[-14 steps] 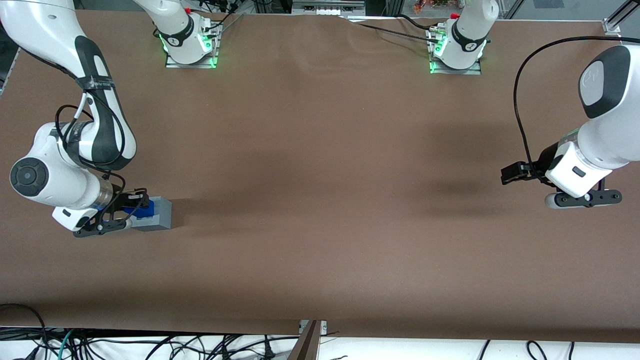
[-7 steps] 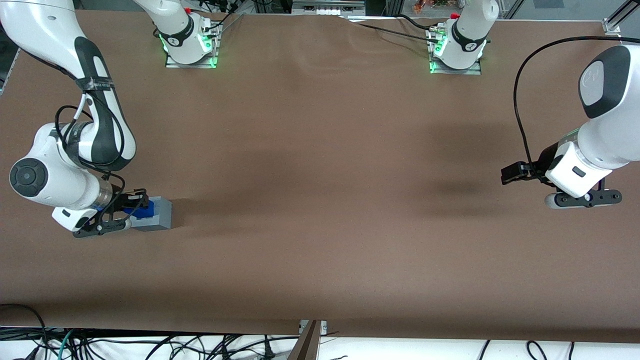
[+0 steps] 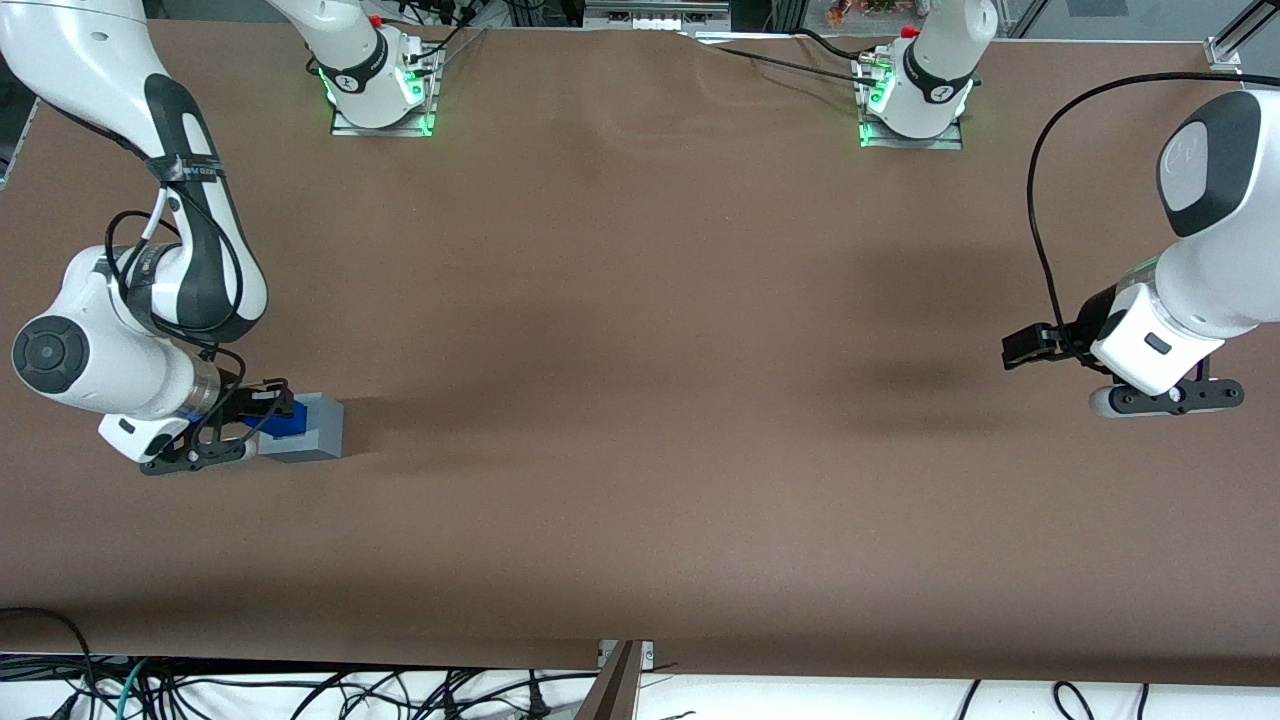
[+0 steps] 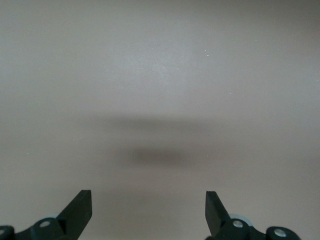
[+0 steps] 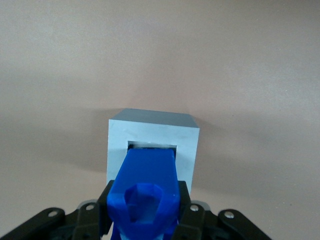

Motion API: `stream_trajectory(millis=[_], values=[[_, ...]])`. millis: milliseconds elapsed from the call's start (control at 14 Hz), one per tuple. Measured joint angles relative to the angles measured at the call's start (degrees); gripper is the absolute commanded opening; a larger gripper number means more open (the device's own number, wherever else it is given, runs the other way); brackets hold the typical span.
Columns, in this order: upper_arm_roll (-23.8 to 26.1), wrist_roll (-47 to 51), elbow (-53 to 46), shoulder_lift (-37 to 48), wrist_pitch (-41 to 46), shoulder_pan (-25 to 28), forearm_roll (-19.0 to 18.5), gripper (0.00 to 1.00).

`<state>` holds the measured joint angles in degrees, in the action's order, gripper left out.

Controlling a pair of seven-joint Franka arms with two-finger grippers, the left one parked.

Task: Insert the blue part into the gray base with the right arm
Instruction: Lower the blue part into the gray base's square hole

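claw (image 5: 144, 220) is clamped tight on the blue part (image 5: 146, 185), tip already in the gray base (image 5: 152, 145) recess straight ahead, so I'd push slow and square

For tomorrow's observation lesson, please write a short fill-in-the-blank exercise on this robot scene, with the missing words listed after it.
1. The right arm's black two-finger gripper is shut on the bright ____ lobed plastic part.
2. That part's tip sits at the square ____ in the light-gray plastic cube base.
3. The base stands on the ____ table.

Missing words: blue; recess; brown
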<state>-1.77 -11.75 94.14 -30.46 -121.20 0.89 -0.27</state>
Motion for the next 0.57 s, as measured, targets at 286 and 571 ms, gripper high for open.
stream_trajectory(millis=[286,571], values=[[0.00,0.34,-0.01,-0.02,-0.06,0.00,0.01,0.04],[-0.04,1.43,-0.01,-0.04,-0.20,-0.01,0.15,0.03]])
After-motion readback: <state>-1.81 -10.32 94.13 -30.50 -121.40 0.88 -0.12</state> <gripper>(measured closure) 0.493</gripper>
